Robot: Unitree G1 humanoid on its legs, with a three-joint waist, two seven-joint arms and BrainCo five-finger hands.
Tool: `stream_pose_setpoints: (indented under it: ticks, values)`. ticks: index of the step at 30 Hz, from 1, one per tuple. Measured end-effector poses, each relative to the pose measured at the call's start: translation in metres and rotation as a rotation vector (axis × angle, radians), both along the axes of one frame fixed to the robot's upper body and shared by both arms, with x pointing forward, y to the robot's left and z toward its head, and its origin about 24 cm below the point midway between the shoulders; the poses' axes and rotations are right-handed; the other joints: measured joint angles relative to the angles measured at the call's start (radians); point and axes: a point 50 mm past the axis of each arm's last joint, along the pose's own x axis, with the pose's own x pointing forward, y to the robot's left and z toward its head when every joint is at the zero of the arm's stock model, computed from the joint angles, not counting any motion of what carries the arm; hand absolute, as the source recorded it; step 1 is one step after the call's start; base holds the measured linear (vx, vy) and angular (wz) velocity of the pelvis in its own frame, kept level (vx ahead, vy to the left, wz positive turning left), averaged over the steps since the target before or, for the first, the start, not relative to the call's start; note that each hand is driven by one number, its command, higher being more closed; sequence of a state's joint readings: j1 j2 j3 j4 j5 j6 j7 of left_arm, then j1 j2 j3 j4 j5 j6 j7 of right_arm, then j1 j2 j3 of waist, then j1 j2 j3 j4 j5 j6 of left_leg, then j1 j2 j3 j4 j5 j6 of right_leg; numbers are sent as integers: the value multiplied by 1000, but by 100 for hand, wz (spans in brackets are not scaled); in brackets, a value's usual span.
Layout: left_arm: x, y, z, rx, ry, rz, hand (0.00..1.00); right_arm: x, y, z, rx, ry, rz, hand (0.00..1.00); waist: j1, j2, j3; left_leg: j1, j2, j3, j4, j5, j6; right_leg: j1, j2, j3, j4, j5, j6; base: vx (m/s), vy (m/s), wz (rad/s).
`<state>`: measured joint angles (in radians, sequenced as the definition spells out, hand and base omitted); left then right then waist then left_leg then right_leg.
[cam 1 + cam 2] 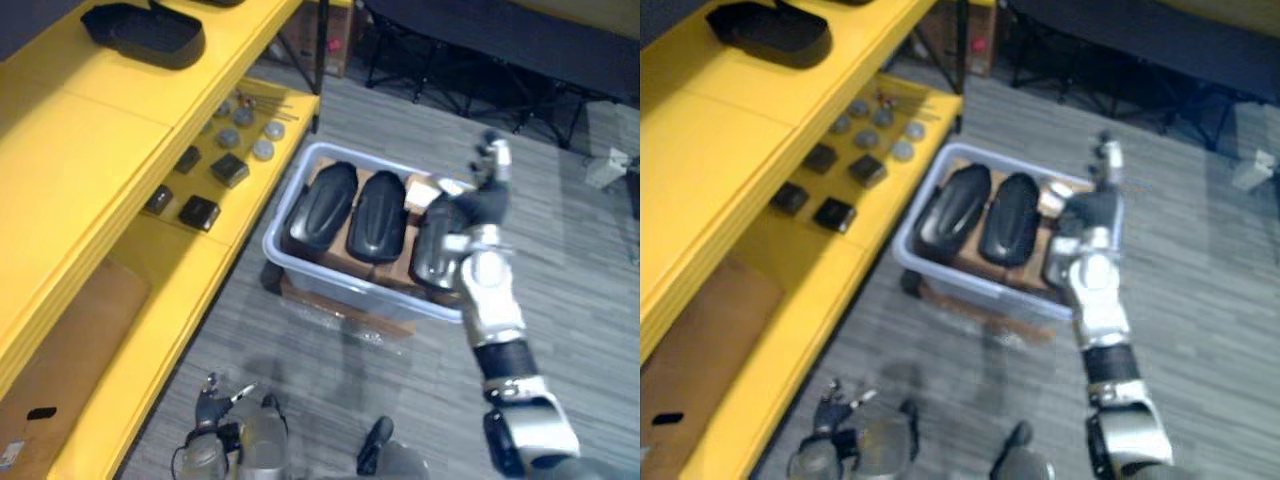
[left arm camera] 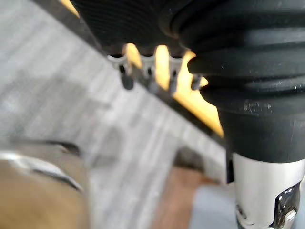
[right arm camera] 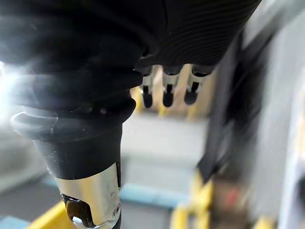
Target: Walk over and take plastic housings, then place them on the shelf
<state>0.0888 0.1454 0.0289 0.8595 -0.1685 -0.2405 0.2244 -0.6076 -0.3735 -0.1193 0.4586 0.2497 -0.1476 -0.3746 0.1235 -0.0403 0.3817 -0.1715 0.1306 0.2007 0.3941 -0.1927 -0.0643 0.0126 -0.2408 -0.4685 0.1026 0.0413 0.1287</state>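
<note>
Step in hand, by judgement: reaching into the bin for a housing, not yet holding anything.

Keep clear of the yellow shelf (image 1: pixel 90 150) along the left. Already carrying one black shell (image 1: pixel 145 35) on its top level, so plan the set-down on the bare stretch beside it. Square up to the grey bin (image 1: pixel 300 262) on the floor, just beside the shelf's foot. Noted three plastic housings (image 1: pixel 322 208) lying side by side inside it on cardboard, long axes parallel, the rightmost partly hidden behind the right arm. Go for that one, under the hand. Lower straight down and wrap across the narrow width rather than the length. Expect a smooth domed shell, likely slippery, so close firmly before lifting. Lift above the bin wall before turning to the shelf. Avoid the small parts (image 1: pixel 230 165) on the lower level.

Pose: right arm stretched forward over the bin's right end. Right hand (image 1: pixel 478 205) over the rightmost housing; cannot tell whether touching. Fingers (image 1: pixel 495 158) straight, pointing away, empty. Left hand (image 1: pixel 212 400) hanging low near the floor, loose, holding nothing.
</note>
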Motion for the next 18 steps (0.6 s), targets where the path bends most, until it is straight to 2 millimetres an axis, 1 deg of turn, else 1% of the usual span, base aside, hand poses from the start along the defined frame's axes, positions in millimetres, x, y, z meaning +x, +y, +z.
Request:
stream_pose_setpoints:
  ticks: [1,2,3,4,5,6,8,9,10,11,12,13,14,18]
  values:
    - [0,0,1,1,-4,2,0,2,-12,0,13,19,-41,0,1,2,14,-13,2,-2,6,0,0,-15,-1,0,14,-5,-1,-110,37,8]
    - [3,1,3,1,-23,6,0,5,-37,6,32,49,-125,0,2,11,54,-49,9,-14,32,0,0,-49,-2,-1,45,-12,-5,-138,37,10]
    - [5,0,4,0,-36,14,0,8,-57,12,52,74,-195,0,3,18,81,-97,17,-29,56,1,1,-91,-1,-2,74,-15,-10,-143,37,11]
    - [4,0,4,-2,-36,19,0,8,-66,13,64,90,-225,0,5,19,86,-123,19,-33,67,2,2,-115,-1,-4,85,-17,-13,-145,26,9]
    - [3,0,3,-6,-32,30,0,8,-80,15,93,116,-281,0,13,21,89,-166,21,-43,78,3,5,-155,-1,-5,102,-19,-16,-86,15,8]
    - [3,-1,3,-7,-32,33,0,6,-86,16,103,122,-305,0,16,25,93,-180,21,-52,86,4,6,-164,-1,-10,106,-20,-16,-76,12,16]
    - [5,-3,4,0,-44,42,0,1,-107,22,137,139,-395,0,35,38,107,-222,20,-70,104,6,10,-193,-6,-24,126,-23,-21,-60,19,19]
    - [5,-3,4,2,-46,43,0,1,-110,25,139,140,-410,0,37,39,108,-235,18,-75,105,9,13,-205,-8,-26,132,-24,-22,-65,27,18]
    - [5,-3,4,2,-57,47,0,0,-116,35,131,132,-431,0,43,45,112,-258,13,-81,105,15,21,-227,-16,-30,144,-26,-24,-61,23,14]
    - [8,-6,5,-15,-68,54,0,-3,-125,46,129,119,-457,0,56,56,120,-274,12,-83,110,18,23,-243,-21,-30,153,-26,-24,-55,19,12]
    - [8,-8,4,-17,-68,48,0,-5,-128,50,122,116,-467,0,61,63,123,-284,10,-85,114,18,24,-251,-21,-31,154,-26,-24,-56,30,5]
    - [7,-10,3,-25,-62,44,0,-5,-132,57,118,130,-479,0,70,78,131,-300,6,-88,123,19,25,-266,-25,-30,163,-27,-23,-47,30,4]
    - [6,-11,3,-26,-60,43,0,-5,-133,57,115,143,-482,0,72,82,133,-305,5,-89,122,21,27,-272,-27,-30,167,-27,-23,-48,29,5]
    - [5,-17,1,-60,-65,66,0,-8,-139,38,140,255,-505,0,80,86,135,-321,-2,-87,123,28,32,-296,-40,-28,185,-32,-22,-7,3,1]
